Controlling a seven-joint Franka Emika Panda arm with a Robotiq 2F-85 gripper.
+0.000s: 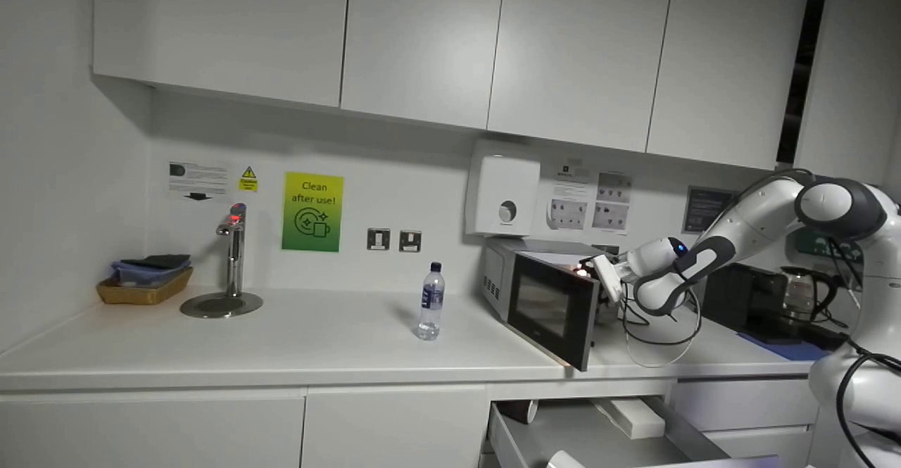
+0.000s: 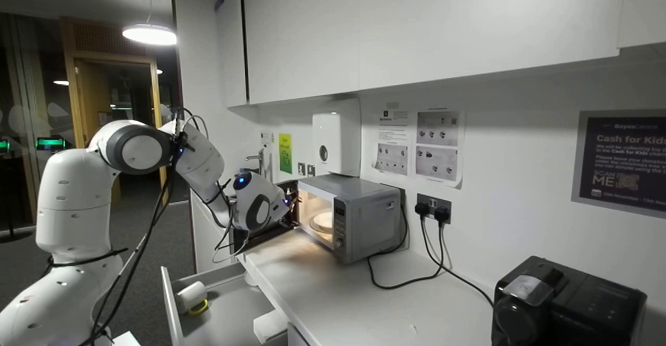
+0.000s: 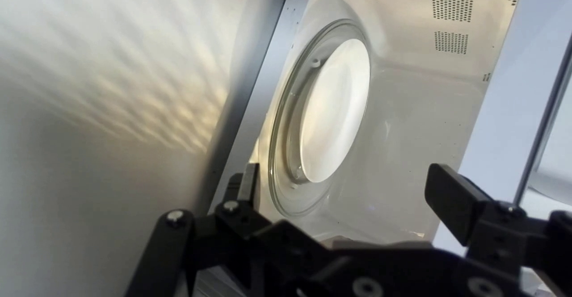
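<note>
The jaws of the gripper (image 3: 346,178) are spread wide, with nothing held, before the opened microwave (image 2: 369,216), where the white dish (image 3: 337,109) is seated on the glass turntable (image 3: 300,200). If careless advance is made, the frame (image 3: 511,109) could be struck by a finger (image 3: 453,198), because little side room appears; the door (image 1: 552,306) could be bumped.

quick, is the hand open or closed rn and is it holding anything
Hand: open, jaws wide apart, holding nothing, at the front of the open microwave.
</note>
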